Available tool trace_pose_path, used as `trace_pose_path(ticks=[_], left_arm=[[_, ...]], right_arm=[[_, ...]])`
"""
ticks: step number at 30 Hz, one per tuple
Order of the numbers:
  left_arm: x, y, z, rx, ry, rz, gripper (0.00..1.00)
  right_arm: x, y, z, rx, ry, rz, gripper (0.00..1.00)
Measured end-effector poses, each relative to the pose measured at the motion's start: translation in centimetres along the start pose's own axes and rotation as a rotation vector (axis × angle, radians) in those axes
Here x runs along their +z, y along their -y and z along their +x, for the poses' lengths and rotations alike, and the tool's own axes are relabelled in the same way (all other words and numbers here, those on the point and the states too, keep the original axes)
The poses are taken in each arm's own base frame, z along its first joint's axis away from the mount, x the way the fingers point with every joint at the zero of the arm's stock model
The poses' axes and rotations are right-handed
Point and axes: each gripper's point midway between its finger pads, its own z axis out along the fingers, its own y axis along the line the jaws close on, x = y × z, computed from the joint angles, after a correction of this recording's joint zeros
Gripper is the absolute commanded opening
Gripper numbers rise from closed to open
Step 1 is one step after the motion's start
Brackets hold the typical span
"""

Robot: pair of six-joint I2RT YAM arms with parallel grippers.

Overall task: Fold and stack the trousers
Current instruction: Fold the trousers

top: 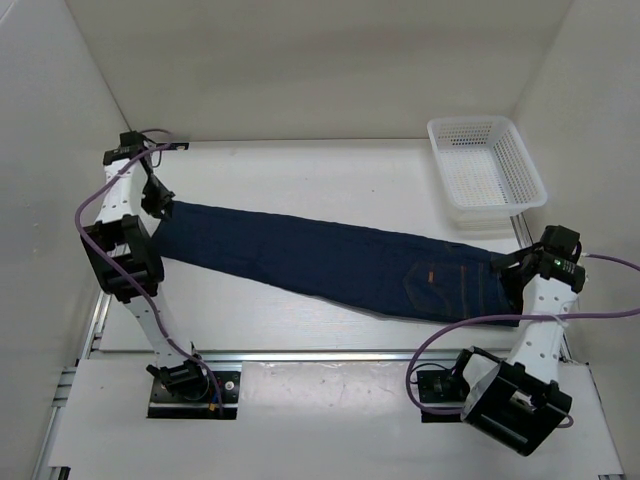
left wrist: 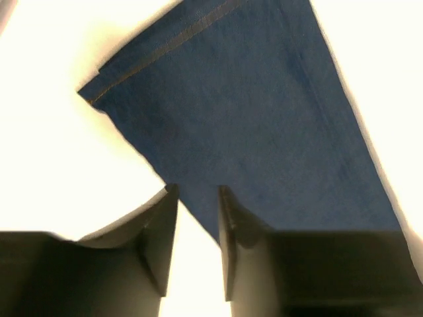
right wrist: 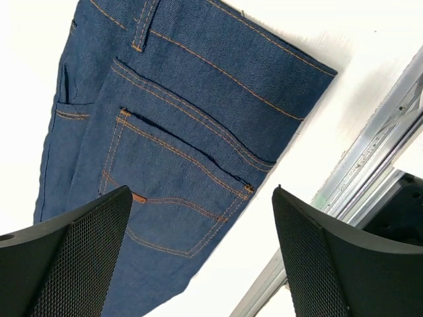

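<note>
The trousers [top: 330, 260], dark navy jeans, lie stretched flat and folded lengthwise across the table from left to right. Their hem end [left wrist: 251, 119] is under my left gripper [top: 160, 205], and the waist with a stitched back pocket [right wrist: 178, 172] is under my right gripper [top: 512, 272]. In the left wrist view my left gripper [left wrist: 198, 191] stands a little open just above the cloth's edge, holding nothing. Wide open over the waist's corner and the bare table is my right gripper [right wrist: 201, 195], with nothing between its fingers.
A white mesh basket [top: 487, 172] stands at the back right, just beyond the waist end. A metal rail [right wrist: 370, 172] runs along the table's near edge close to my right gripper. White walls close in the table at left, right and back.
</note>
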Motion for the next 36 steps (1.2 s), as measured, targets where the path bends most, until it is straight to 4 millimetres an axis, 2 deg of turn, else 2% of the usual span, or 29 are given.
trace_pose_path(ticks=[1,4,6,9,12,13,17,22,23,25,28,36], left_arm=[[0.0,-0.1,-0.6,-0.011,0.008,-0.006,0.1],[0.7,-1.2,-2.1,-0.052,0.018,-0.036,0.1],[1.9,-2.6,-3.0,-0.084,0.006,-0.065,0.35],[4.5,-4.1,-3.6,-0.117,-0.031,-0.099,0.58],[7.0,-5.2,-2.5,-0.125,-0.091,-0.128,0.58],[7.6,-5.4,-1.7,-0.122,-0.113,-0.136,0.59],[9.1,-6.0,1.8,-0.105,-0.203,-0.166,0.59],[9.5,-5.9,1.9,-0.114,-0.209,-0.165,0.59],[9.5,-5.8,1.9,-0.117,-0.209,-0.165,0.57],[9.6,-5.6,1.7,-0.128,-0.205,-0.16,0.45],[9.9,-5.2,1.3,-0.147,-0.198,-0.151,0.1],[9.9,-5.1,1.1,-0.149,-0.18,-0.175,0.1]], right_arm=[[0.0,-0.1,0.0,-0.003,0.0,-0.003,0.91],[0.2,-0.1,0.1,-0.008,-0.013,0.006,0.91],[0.4,0.0,0.2,-0.011,-0.021,0.014,0.9],[0.6,0.1,0.3,-0.015,-0.033,0.021,0.9],[1.0,0.1,0.5,-0.023,-0.05,0.032,0.84],[1.1,0.1,0.5,-0.027,-0.057,0.035,0.81],[1.2,-0.1,0.7,-0.041,-0.066,0.025,0.81],[1.2,-0.5,0.7,-0.048,-0.07,0.006,0.81],[1.2,-0.5,0.7,-0.051,-0.069,0.004,0.81],[1.2,-0.6,0.7,-0.057,-0.069,0.0,0.81],[1.2,-0.6,0.7,-0.062,-0.071,-0.003,0.81],[1.1,-0.8,0.9,-0.066,-0.082,-0.015,0.81]])
